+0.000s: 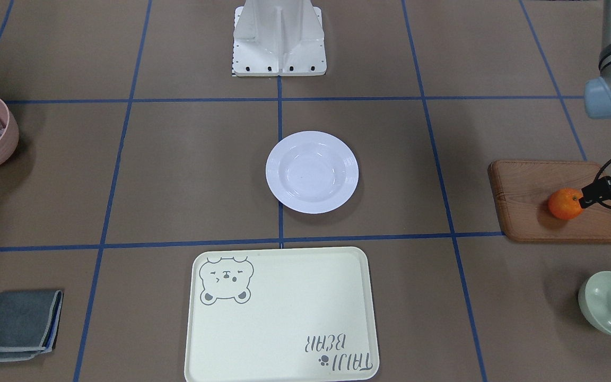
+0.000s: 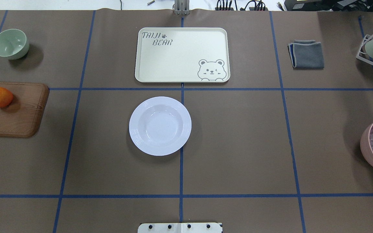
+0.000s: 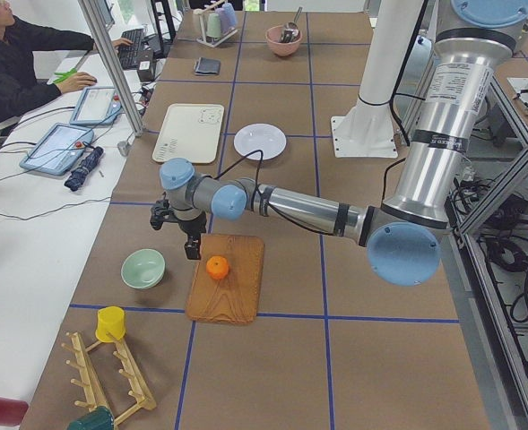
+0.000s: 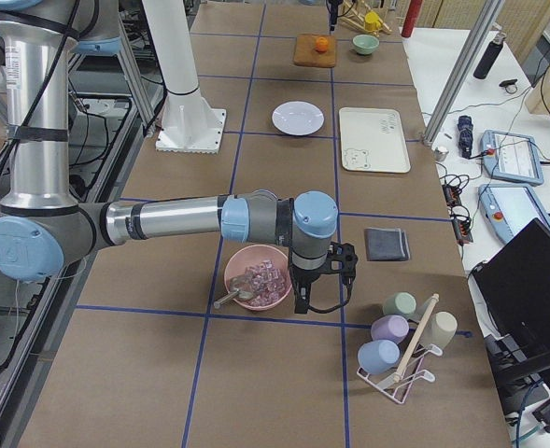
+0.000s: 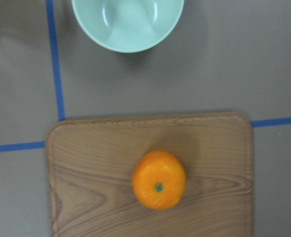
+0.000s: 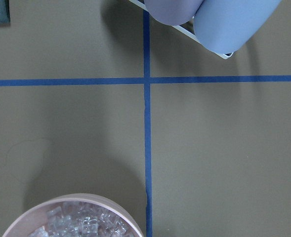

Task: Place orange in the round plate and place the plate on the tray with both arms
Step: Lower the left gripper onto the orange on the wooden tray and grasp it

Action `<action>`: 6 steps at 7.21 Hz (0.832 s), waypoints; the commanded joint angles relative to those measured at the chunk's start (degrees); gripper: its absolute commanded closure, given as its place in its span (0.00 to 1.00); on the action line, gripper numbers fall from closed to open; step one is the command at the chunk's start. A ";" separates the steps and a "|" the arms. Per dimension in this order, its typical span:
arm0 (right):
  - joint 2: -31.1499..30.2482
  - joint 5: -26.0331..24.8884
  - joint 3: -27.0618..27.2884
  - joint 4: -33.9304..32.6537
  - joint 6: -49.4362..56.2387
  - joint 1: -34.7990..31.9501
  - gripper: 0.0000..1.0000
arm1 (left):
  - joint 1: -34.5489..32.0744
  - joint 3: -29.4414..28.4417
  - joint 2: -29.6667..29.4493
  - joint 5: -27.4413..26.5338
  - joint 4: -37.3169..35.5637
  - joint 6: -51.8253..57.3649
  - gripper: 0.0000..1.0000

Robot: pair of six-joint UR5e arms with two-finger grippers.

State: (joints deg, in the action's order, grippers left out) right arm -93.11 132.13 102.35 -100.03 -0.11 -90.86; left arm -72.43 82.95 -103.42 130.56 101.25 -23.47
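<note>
Claw opening cannot be read on either arm. The left gripper [image 3: 190, 244] shows as a dark shape hanging over the far edge of the wooden board [image 1: 523, 180]. In the front-facing view only its black tip enters from the right edge of the frame, so I cannot tell there how far its jaws stand apart. It appears to hold nothing. The orange [image 1: 565, 203] rests on the board. In the front-facing view the black tip overlaps the fruit's right side. In the left side view the claw sits just to the upper left of the fruit and seems apart from it. The left wrist view has the orange at lower centre, its green stem dot facing up, with the pale green bowl [image 5: 128, 22] at the top of the frame beyond the board. The round plate [image 1: 312, 172] lies bare at the centre of the front-facing view, and the tray [image 1: 284, 318] lies below it in the same view, apart from it. The right gripper [image 4: 319, 287] shows only in the right side view, hanging just beside the pink bowl [image 4: 256, 278] of clear chunks. Whether it is spread or closed cannot be judged there.
</note>
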 commanded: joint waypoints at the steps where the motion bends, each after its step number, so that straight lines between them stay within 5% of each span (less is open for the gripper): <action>1: 1.70 -0.83 0.22 -0.52 -0.07 0.07 0.00 | 0.70 -2.18 0.07 -0.13 2.55 -0.52 0.02; 6: 1.00 -0.91 0.04 0.09 -0.15 0.07 0.00 | 3.86 -5.08 0.07 -0.22 4.31 -0.53 0.02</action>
State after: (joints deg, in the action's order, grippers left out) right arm -92.16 131.30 102.35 -99.96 -0.26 -90.79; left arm -69.68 78.17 -103.36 130.41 105.47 -24.05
